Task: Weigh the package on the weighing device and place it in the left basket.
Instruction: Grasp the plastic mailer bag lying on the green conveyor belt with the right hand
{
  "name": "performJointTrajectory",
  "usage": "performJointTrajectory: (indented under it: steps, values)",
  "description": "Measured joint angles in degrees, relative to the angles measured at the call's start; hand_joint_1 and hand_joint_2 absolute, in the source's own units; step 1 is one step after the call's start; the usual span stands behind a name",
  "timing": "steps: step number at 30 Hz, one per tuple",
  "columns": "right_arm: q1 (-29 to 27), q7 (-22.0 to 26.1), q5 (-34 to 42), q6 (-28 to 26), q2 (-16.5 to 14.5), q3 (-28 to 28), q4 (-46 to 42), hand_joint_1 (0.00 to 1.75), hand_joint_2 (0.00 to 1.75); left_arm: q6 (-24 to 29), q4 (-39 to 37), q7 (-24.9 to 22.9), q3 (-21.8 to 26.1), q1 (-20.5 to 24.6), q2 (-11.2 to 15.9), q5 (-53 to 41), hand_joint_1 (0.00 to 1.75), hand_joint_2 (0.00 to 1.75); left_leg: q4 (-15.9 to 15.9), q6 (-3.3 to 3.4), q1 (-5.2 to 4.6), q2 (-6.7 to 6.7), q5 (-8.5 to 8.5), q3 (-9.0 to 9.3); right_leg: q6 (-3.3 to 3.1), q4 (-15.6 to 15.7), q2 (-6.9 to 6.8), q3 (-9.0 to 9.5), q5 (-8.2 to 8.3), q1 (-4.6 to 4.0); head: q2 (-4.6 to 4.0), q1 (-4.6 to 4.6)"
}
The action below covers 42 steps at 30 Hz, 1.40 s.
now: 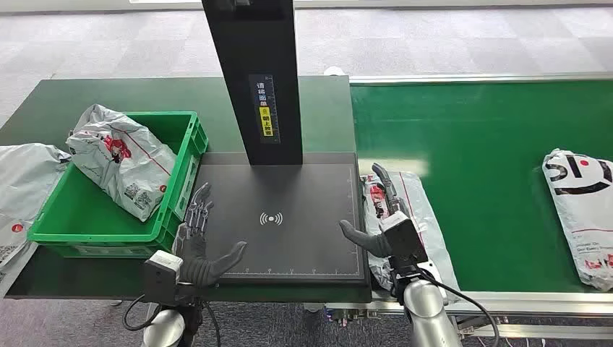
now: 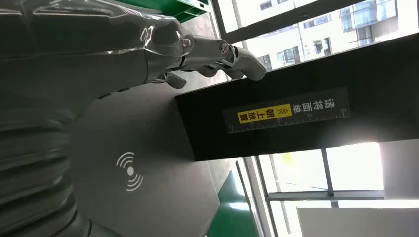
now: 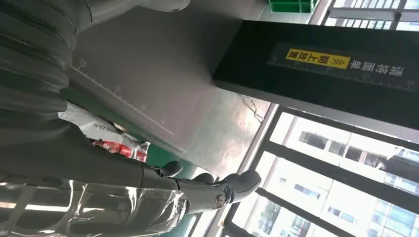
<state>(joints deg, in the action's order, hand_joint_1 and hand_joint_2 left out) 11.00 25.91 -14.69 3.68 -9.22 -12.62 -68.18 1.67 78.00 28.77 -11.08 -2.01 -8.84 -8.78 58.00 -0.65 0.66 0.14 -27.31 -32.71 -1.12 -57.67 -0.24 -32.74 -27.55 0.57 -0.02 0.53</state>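
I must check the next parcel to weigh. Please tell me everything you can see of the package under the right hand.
The package is a flat, crinkled grey-white plastic mailer bag with red and black printing. It lies lengthwise on the green conveyor belt, just beside the right edge of the black scale platform. The right hand is over its left part, fingers stretched along it, hiding some of it. Whether the fingers press on it cannot be told.

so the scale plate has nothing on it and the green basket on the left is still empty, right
Not quite. The scale plate is bare, but the green basket is not empty: the head view shows a grey package lying in it. Another package lies on the belt under the right hand.
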Motion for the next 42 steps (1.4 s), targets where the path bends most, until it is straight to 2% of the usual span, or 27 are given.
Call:
performJointTrajectory:
  steps: [3,8,13,16,21,24,29,35,42]
  values:
    - [0.3,0.0,-0.5,-0.3,-0.5,-0.6,0.4,0.00,1.75,-0.3,-0.3,1.0,0.6,0.0,0.3,0.9,0.00,1.75,0.0,0.00,0.00,0.00,0.00,-0.01,0.00,0.0,0.00,0.00,0.00,0.00,0.00,0.00]
    - [3.6,-0.9,-1.2,-1.2,-3.2,-2.4,2.5,0.00,1.75,0.1,-4.1,3.3,2.2,2.1,1.1,2.4,0.00,1.75,0.0,-0.06,0.04,0.01,0.08,0.00,-0.03,0.0,0.01,-0.02,0.02,-0.01,0.00,0.00]
    - [5.8,-3.4,-2.6,-2.2,-4.2,-2.9,2.8,0.00,1.75,1.7,-4.4,2.4,2.3,2.5,1.4,2.4,0.00,1.75,0.0,-0.09,0.02,-0.03,0.11,0.01,-0.04,0.0,-0.02,-0.03,0.03,-0.03,0.00,0.00]
    - [5.3,-4.6,-7.4,-6.9,-3.1,-2.3,2.2,0.00,1.75,2.0,-3.6,0.7,0.9,2.4,1.2,0.3,0.00,1.75,0.0,-0.07,-0.02,-0.14,0.09,-0.02,-0.01,0.0,-0.14,-0.04,0.02,0.00,0.00,0.00]
    - [2.4,-4.0,-15.2,-13.8,0.4,1.0,1.3,0.00,1.75,3.0,-2.7,-0.6,-3.0,2.3,0.5,-1.7,0.00,1.75,0.1,0.04,-0.06,-0.10,0.01,-0.08,0.03,0.1,-0.14,-0.02,0.03,0.04,0.01,-0.01]
    - [2.0,-3.7,-16.8,-15.7,2.3,2.6,1.8,0.00,1.75,4.1,-1.8,-0.9,-3.6,1.7,0.5,-1.6,0.00,1.75,0.1,0.06,-0.06,-0.08,0.00,-0.09,0.04,0.1,-0.13,-0.03,0.04,0.09,0.00,0.00]
    - [5.3,-4.5,-17.2,-17.8,4.7,4.1,5.6,0.00,1.75,5.3,0.1,-1.2,-3.3,0.1,0.9,-0.2,0.00,1.75,0.1,0.04,-0.03,-0.09,0.03,-0.06,0.04,0.0,-0.12,-0.04,0.05,0.09,0.00,0.00]
    - [9.0,-12.2,-19.9,-19.2,6.3,5.5,12.5,0.00,1.75,5.3,0.9,-1.2,-2.4,-0.9,1.0,0.5,0.00,1.75,0.1,0.06,-0.02,-0.10,0.09,-0.06,0.02,0.0,-0.13,-0.04,0.05,0.07,0.00,-0.01]
    - [10.5,-21.7,-24.8,-11.3,7.2,6.1,21.0,0.00,1.75,4.1,0.6,-1.2,-2.3,-0.7,0.8,0.3,0.00,1.75,0.1,0.07,-0.05,-0.12,0.09,-0.09,0.05,0.0,-0.14,-0.06,0.06,0.08,0.00,0.00]
